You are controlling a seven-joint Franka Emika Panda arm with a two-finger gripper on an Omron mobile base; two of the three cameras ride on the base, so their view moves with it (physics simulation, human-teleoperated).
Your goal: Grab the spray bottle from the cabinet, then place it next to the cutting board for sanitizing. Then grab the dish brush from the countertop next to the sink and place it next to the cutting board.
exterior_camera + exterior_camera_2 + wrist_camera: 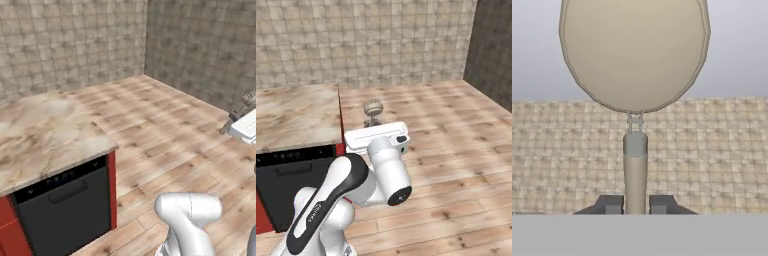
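You are carrying the dish brush (635, 172), jaws pinching its handle, head raised above the floor beside the table (45, 135). Delivery next to the cutting board is remaining, likely the closing step.

One dish brush (635, 75), one gripper (636, 204) with two fingers (610, 204). One countertop (40, 135), one dark appliance front (65, 212) below it with one handle. Two tiled walls meeting at one corner; one wooden floor (446, 150).
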